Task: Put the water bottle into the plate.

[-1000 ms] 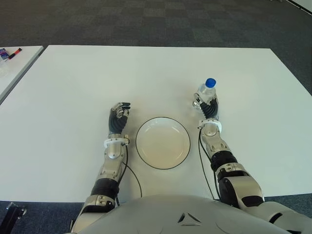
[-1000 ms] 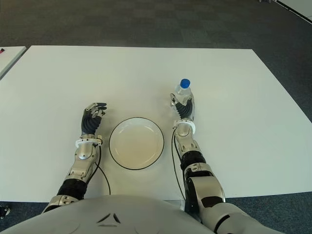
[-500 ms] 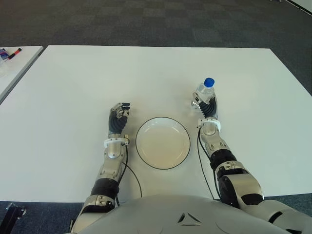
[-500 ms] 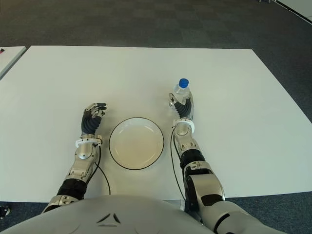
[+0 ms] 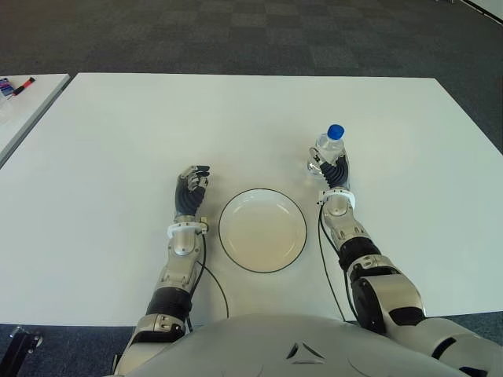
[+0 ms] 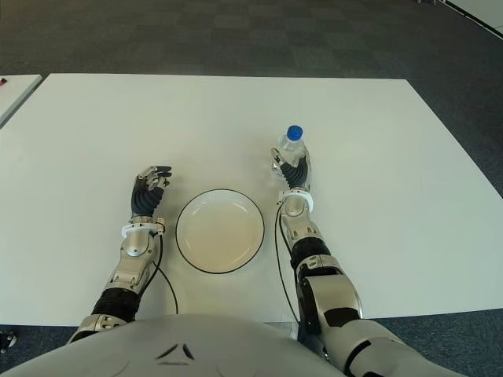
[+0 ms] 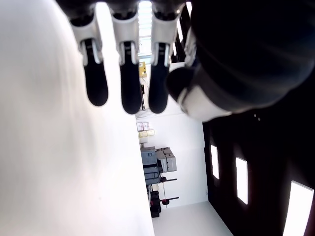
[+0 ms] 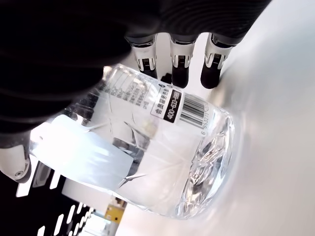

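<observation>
Water bottle (image 5: 331, 146) shifted slightly farther off, upright, within still open right hand (image 5: 335, 173), beside plate (image 5: 262, 229)

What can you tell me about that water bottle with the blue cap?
The water bottle is small, clear plastic with a blue cap, a white label and a barcode. It stands upright on the white table, just beyond the plate toward the robot's right. The right hand is around it, fingers only starting to close on its body, its base at the tabletop.

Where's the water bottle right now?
The water bottle stands upright on the white table, on the robot's right, within the still open right hand, just beyond and right of the empty plate.
</observation>
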Controlling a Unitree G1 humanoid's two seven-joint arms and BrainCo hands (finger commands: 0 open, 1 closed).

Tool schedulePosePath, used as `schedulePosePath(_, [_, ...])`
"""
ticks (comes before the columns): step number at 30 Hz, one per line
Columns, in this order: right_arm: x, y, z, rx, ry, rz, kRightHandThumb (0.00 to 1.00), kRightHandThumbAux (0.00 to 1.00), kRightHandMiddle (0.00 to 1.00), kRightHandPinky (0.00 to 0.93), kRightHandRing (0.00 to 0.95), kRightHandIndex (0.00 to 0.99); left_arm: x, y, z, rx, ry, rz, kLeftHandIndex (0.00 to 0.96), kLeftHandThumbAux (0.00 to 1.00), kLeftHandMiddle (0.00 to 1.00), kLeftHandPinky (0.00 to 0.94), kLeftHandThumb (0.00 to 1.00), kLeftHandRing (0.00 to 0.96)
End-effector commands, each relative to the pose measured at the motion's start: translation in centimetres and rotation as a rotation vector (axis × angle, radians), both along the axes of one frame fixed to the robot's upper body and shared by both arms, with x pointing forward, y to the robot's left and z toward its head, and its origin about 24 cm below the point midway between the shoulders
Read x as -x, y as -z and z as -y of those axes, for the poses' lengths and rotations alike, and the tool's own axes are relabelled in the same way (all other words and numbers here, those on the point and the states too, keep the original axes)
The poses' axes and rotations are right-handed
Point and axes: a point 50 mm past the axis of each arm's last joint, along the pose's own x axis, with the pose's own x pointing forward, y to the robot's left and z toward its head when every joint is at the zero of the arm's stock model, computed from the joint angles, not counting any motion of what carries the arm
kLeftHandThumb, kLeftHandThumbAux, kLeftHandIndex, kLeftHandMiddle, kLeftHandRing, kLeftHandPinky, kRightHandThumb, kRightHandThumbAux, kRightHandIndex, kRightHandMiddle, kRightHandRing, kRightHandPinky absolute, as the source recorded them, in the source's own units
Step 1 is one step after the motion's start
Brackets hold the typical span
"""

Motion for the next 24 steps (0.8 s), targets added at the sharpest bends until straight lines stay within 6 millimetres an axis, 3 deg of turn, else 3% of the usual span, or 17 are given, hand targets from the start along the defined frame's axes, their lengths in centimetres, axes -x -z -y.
schedulePosePath(1, [0.17, 0.43, -0.63, -0.030, -0.026, -0.005, 0.504, 0.460, 0.147, 0.263, 0.169, 0.076, -0.04, 0.03, 0.00, -0.004, 0.009, -0.005, 0.412, 0.710, 0.338, 0.367, 0.716, 0.346])
schedulePosePath(9, [0.47, 0.62, -0.61, -0.107, -0.022, 0.032, 0.566, 0.491, 0.261, 0.297, 0.260, 0.212, -0.02, 0.08, -0.05, -0.004, 0.010, -0.011, 0.413, 0.710, 0.335, 0.362, 0.716, 0.342])
schedulePosePath(15, [0.52, 0.71, -0.54, -0.181, -0.013, 0.045, 0.679, 0.518, 0.364, 0.321, 0.326, 0.310, -0.01, 0.06, -0.06, -0.001, 0.009, -0.004, 0.412, 0.710, 0.339, 0.367, 0.716, 0.344])
schedulePosePath(17, [0.54, 0.73, -0.48, -0.196, -0.008, 0.051, 0.838, 0.580, 0.435, 0.332, 0.353, 0.332, -0.02, 0.07, -0.05, 0.001, 0.009, -0.005, 0.413, 0.710, 0.340, 0.361, 0.716, 0.345])
schedulePosePath(20, [0.56, 0.70, -0.45, -0.202, 0.000, 0.060, 0.835, 0.653, 0.486, 0.359, 0.384, 0.349, -0.06, 0.09, -0.07, 0.003, 0.009, -0.007, 0.413, 0.710, 0.341, 0.364, 0.716, 0.346])
schedulePosePath(24, [0.56, 0.75, -0.41, -0.202, 0.002, 0.059, 0.835, 0.678, 0.506, 0.391, 0.413, 0.356, -0.09, 0.08, -0.08, 0.004, 0.007, -0.004, 0.413, 0.710, 0.343, 0.371, 0.716, 0.348])
